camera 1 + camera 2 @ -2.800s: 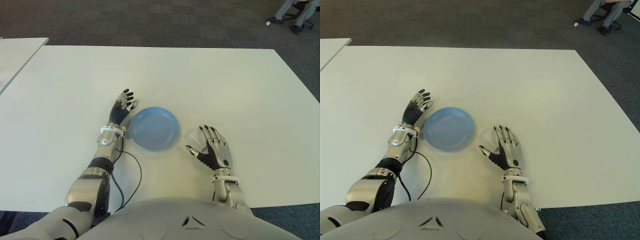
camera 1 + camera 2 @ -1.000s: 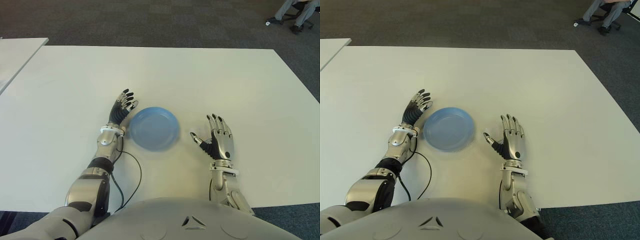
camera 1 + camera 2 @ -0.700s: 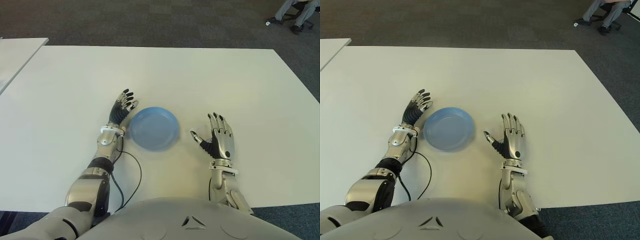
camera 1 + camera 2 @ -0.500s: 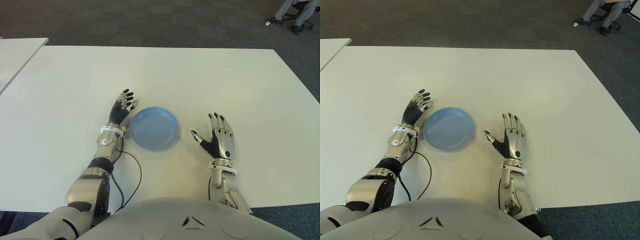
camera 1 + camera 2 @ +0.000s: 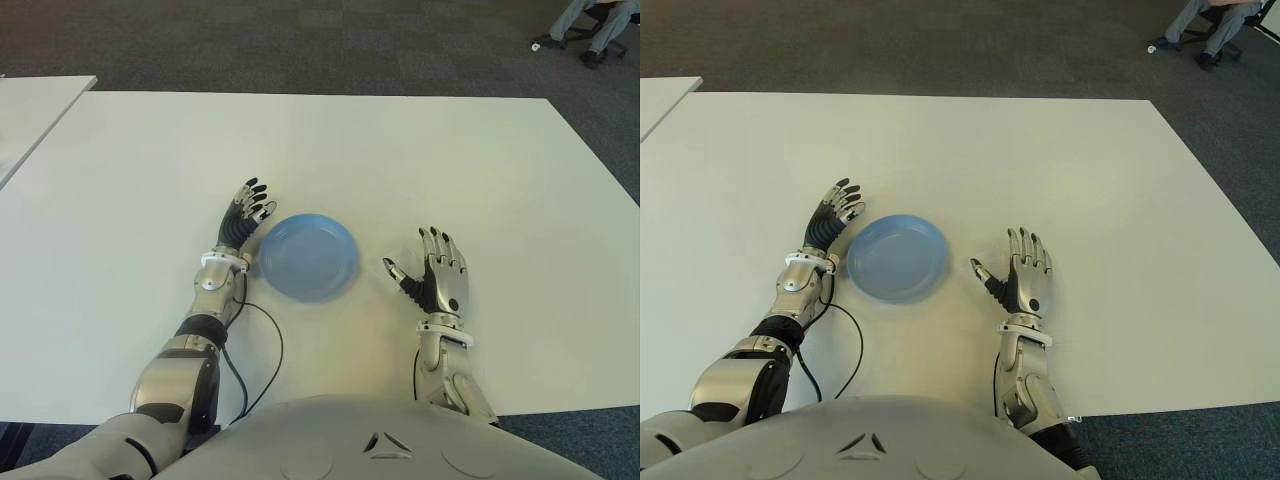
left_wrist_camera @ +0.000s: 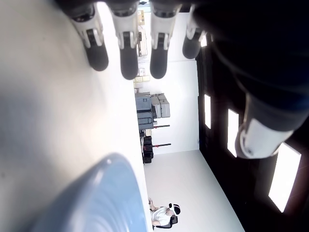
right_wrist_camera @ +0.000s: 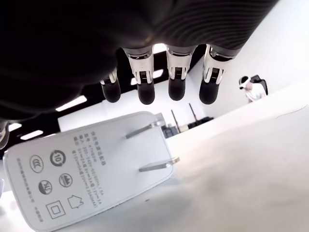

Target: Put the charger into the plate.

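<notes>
Fingers [image 6: 126, 53] of the left hand [image 5: 240, 225]: stretched out and relaxed, holding nothing, just beside the left rim of the blue plate [image 5: 305, 257]. No change on that side from 2.8 s ago; idle.

Plate bare inside, sitting on the white table [image 5: 400, 150] toward its near edge, about midway between the left and right edges. Same spot as before.

Charger [image 7: 91, 174] not yet in the plate. Seen only from the right wrist: a white block standing on its side on the table, two prongs pointing out along the surface, printed face toward the wrist camera, just in front of the right palm and below the fingertips [image 7: 145, 92]. Not touched by any finger as far as can be seen. Cannot be made out in either eye view, white on white, so its exact gap to the plate cannot be told; probably between the plate's right rim and the palm.

Right hand [image 5: 440, 285]: the one real change. Was just right of the plate 2.8 s ago; now a little farther forward, still just right of the plate, thumb out toward the plate, fingers extended and loose, grasping nothing.

Meaning for the task, as a judgement: no grasp made, approach being reset, pickup and carry into the plate both left to do.
</notes>
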Controlling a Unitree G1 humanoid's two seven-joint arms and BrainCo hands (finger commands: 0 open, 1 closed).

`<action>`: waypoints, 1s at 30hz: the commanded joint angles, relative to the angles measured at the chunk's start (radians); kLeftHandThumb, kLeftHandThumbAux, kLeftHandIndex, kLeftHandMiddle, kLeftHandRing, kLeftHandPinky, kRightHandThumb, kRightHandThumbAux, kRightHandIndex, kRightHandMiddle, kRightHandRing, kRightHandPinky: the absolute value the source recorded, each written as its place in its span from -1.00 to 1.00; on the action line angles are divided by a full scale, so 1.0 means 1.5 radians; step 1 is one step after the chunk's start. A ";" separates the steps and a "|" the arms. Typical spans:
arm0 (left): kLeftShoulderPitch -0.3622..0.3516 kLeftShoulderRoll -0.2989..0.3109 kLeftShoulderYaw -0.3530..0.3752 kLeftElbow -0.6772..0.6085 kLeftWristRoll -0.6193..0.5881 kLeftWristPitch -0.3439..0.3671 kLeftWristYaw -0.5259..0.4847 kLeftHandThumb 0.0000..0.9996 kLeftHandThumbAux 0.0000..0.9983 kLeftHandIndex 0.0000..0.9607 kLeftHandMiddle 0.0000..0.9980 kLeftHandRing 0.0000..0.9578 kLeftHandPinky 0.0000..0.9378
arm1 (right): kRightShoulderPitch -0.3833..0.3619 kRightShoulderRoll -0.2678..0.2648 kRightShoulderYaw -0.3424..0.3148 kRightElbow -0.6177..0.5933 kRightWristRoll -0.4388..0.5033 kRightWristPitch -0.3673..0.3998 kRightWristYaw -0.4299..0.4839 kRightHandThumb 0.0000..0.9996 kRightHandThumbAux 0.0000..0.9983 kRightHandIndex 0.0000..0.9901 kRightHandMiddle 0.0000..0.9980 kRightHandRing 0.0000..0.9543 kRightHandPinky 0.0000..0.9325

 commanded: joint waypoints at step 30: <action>0.061 -0.008 -0.005 0.055 0.001 0.031 -0.014 -1.00 0.20 -0.91 -0.67 -0.66 -0.67 | 0.000 0.023 0.021 0.061 0.012 0.068 0.053 -0.59 -0.62 -1.00 -1.00 -1.00 -1.00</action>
